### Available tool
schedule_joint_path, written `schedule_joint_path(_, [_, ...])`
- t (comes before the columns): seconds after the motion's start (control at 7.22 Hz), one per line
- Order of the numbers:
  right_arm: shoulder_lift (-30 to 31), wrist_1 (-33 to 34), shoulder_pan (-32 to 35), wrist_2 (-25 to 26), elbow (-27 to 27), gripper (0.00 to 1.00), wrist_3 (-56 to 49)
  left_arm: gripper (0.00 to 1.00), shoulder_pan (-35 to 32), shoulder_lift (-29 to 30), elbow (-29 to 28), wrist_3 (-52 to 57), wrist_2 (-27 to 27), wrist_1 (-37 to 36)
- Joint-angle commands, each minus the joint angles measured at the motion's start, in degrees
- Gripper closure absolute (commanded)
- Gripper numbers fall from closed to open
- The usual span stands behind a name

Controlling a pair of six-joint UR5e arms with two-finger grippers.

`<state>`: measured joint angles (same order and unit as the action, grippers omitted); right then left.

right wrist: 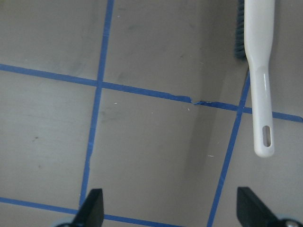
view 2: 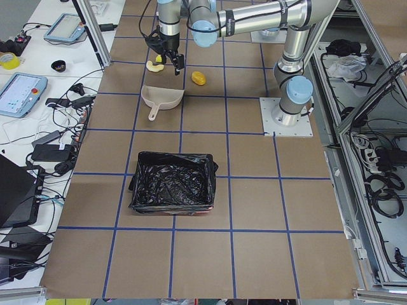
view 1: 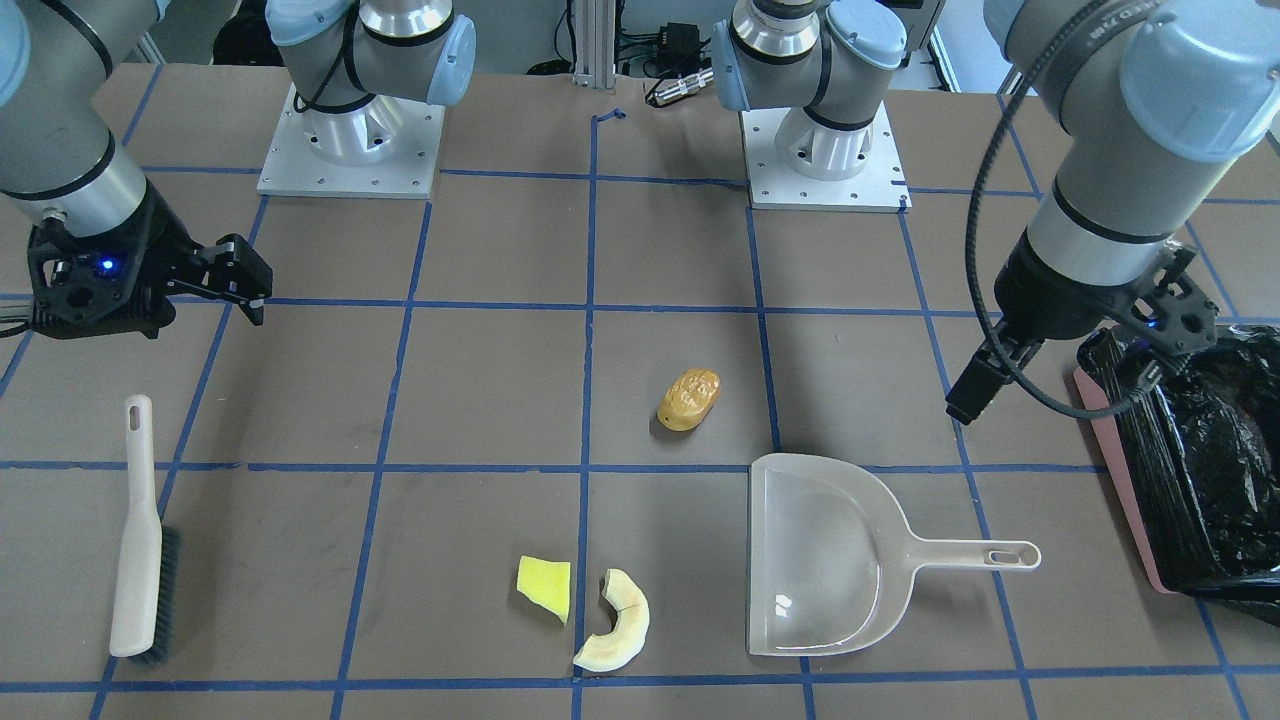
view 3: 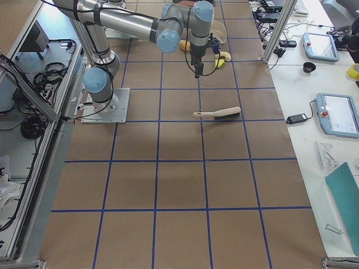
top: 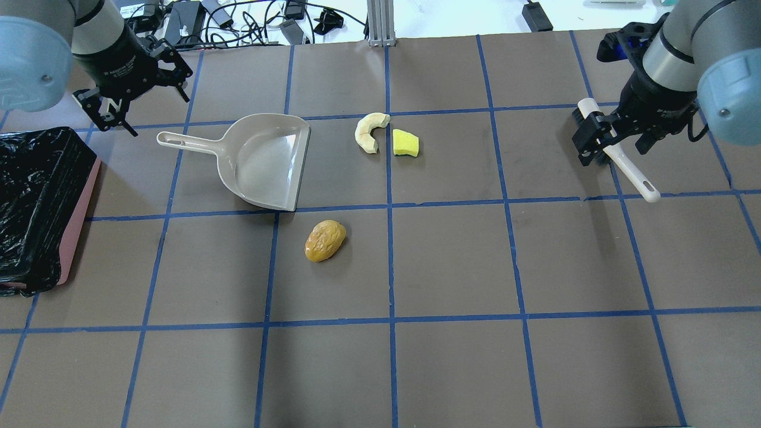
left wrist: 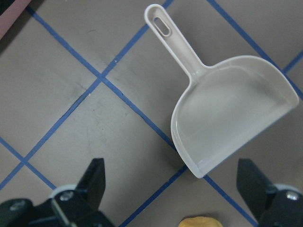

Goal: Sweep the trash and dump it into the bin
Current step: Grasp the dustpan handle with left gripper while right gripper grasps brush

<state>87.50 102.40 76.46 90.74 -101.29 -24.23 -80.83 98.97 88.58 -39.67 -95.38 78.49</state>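
Tabletop (top: 452, 368) of brown board, ruled into squares by blue tape (top: 390, 267), carries everything. The left arm (top: 30, 65) comes in on the robot's left and the right arm (top: 672, 53) on its right, both with wrists turned down toward the board.

The left gripper (left wrist: 173, 189) hangs above the stretch between the bin and the dustpan, its fingers spread wide and empty. The right gripper (right wrist: 170, 210) hangs over the robot's right side, fingers equally wide apart and empty. The brush handle lies below it, off to one side of the gap and untouched.

The bin (top: 78, 223), a pink box lined with a crinkled black bag (top: 35, 178), sits well in from the table's edge on the robot's left. The bag's folds are too dark to tell what is inside.

The dustpan (top: 261, 163) lies flat near the bin but apart from it. Its handle points toward the bin and its open mouth faces the middle of the table.

The brush (view 1: 135, 540) lies on the board on the robot's right, well apart from the rest, with its handle end toward the robot and its dark bristles away.

All three scraps rest on the bare board around the pan's mouth. The pale crescent (view 1: 620, 625) and the yellow wedge (view 1: 545, 586) lie just beside each other on the far side, a tape line running between them. The amber lump (view 1: 689, 398) sits alone nearer the robot, close to the near corner of the pan's mouth.
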Motion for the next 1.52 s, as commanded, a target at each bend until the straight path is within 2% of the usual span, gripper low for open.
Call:
schedule_joint_path(0.0, [-4.59,9.77,-6.47,-0.3,-4.16,0.0,-9.57,0.0,1.55,2.18,1.15,-11.87,-1.3,-0.35])
schedule_joint_path(0.14, [-6.71,13.23,-7.37,0.48,-4.18,0.0,-15.09,0.0,1.64,3.58,1.07,-13.83,-1.21,-0.44])
schedule_joint_path(0.28, [-9.6,16.83,-8.51,0.92,-4.18,0.0,-16.19,0.0,1.72,4.47,0.81,-22.46,-3.82,-0.53])
schedule_joint_path(0.42, [-13.28,21.83,-8.6,4.84,-4.0,0.0,-18.47,0.0,1.72,5.96,0.72,-27.77,-5.42,-4.28])
schedule_joint_path(0.55, [-16.19,27.01,-8.61,7.23,-4.18,0.0,-21.8,0.03,1.72,7.54,0.72,-28.78,-5.69,-6.75])
schedule_joint_path(0.69, [-18.66,29.07,-8.61,7.43,-4.09,0.0,-20.96,0.04,1.72,8.6,-0.41,-31.05,-5.7,-6.86])
schedule_joint_path(0.83, [-20.34,29.43,-8.61,6.99,-4.09,0.0,-17.64,0.04,1.72,10.96,-2.25,-32.38,-5.43,-7.21])
schedule_joint_path(0.97, [-20.35,28.13,-8.61,6.56,-4.26,0.0,-14.13,0.09,1.72,13.24,-4.88,-32.92,-5.26,-7.21])
schedule_joint_path(1.11, [-19.92,27.68,-8.61,7.16,-4.35,0.0,-12.96,0.1,1.72,16.22,-7.95,-36.06,-5.08,-7.21])
schedule_joint_path(1.25, [-19.22,25.07,-8.69,7.08,-4.35,0.0,-12.95,0.05,1.72,19.21,-11.12,-37.39,-4.91,-7.21])
schedule_joint_path(1.39, [-17.47,21.3,-8.69,6.82,-4.35,0.01,-12.78,0.07,1.46,21.77,-14.02,-39.06,-4.64,-7.13])
